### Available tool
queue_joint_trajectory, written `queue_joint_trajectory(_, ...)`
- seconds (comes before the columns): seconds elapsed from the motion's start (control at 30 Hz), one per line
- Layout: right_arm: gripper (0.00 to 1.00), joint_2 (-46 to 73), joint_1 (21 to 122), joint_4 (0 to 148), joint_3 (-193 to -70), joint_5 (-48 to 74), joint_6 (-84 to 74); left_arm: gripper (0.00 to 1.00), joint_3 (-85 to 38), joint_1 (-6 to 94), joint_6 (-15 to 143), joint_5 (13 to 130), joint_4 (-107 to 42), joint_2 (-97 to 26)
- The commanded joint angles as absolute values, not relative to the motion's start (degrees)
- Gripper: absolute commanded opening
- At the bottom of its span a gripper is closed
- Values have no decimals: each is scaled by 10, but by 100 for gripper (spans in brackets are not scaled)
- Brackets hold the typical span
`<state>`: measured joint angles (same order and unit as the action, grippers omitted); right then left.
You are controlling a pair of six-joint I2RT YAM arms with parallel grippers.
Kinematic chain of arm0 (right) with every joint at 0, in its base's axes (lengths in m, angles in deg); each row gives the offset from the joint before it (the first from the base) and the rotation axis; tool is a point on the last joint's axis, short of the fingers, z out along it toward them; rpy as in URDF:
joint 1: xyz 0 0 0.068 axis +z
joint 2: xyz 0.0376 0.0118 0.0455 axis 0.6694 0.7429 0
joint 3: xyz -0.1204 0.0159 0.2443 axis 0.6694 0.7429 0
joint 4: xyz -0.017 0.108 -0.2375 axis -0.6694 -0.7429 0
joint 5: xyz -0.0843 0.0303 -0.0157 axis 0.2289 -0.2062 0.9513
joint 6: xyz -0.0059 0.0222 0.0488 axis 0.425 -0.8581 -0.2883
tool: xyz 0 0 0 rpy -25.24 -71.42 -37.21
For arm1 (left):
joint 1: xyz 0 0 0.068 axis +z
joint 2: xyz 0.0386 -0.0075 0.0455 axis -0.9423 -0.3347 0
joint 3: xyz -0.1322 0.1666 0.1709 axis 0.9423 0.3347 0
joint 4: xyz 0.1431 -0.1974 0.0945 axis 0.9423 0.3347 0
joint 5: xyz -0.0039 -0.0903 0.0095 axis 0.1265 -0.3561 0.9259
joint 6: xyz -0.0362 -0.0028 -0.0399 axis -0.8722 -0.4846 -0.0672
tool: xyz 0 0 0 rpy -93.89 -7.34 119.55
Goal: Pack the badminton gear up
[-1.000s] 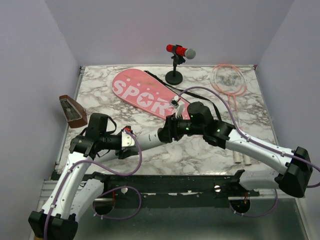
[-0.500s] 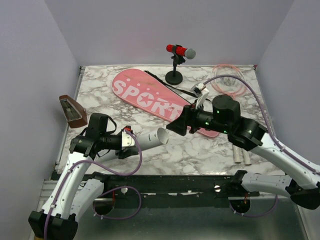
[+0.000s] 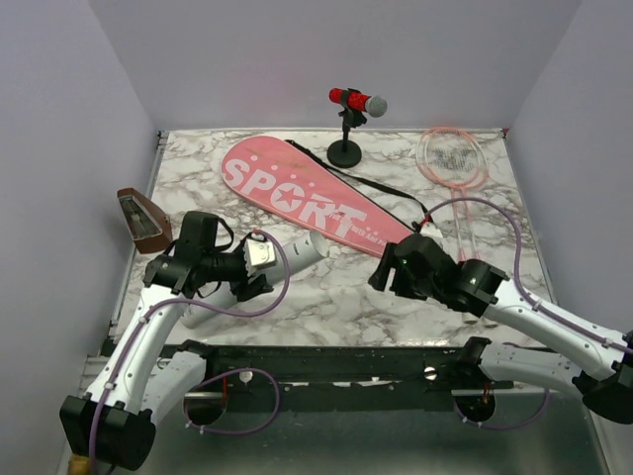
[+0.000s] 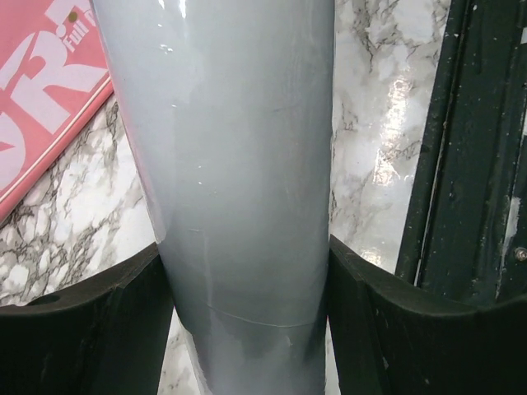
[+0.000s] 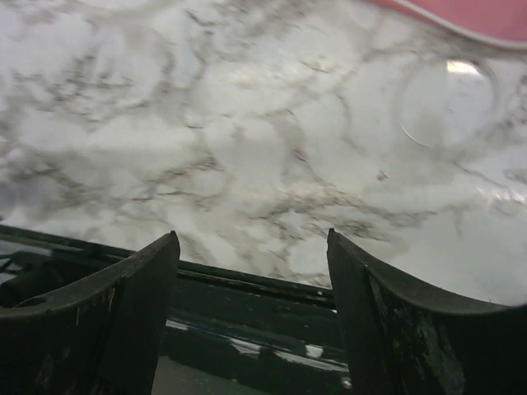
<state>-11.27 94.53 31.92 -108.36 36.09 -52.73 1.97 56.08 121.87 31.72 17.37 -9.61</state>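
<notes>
My left gripper [image 3: 259, 259] is shut on the long white tube [image 3: 302, 250], which lies slanted; its far end is at the edge of the pink "SPORT" bag [image 3: 297, 193]. In the left wrist view the tube [image 4: 247, 140] fills the gap between the fingers [image 4: 99, 321], with the bag [image 4: 41, 90] at upper left. My right gripper [image 3: 381, 274] is open and empty, low over the marble near the bag's narrow end; it also shows in the right wrist view [image 5: 251, 239]. Two pink rackets [image 3: 453, 158] lie at the back right, their handles hidden behind my right arm.
A red microphone [image 3: 356, 101] on a black stand is at the back centre. A small brown wedge box [image 3: 141, 220] sits off the table's left edge. A black rail [image 5: 247, 288] runs along the front edge. A round clear disc [image 5: 449, 99] lies on the marble by the bag [image 5: 469, 12].
My right gripper has left the tube's far end, swung right, then come down toward the front. My left gripper has hardly moved, only turning the tube's far end slightly back toward the bag.
</notes>
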Motion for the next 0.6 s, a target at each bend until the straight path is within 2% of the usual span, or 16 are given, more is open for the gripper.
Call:
queue_joint_trajectory(0.0,78,-138,946,290,-1033,433,-618,54,29,559,1221,358,150,-79)
queue_joint_trajectory(0.13,71,-56,941,245,-1072,510,-575,54,34,559,1219,358,155,-76)
queue_joint_trajectory(0.3,63,62,876,286,-1104,470,-495,54,10,559,1273,331,206,-76)
queue_joint_trajectory(0.57,61,156,828,332,-1114,469,-431,56,9,559,1332,321,232,-81)
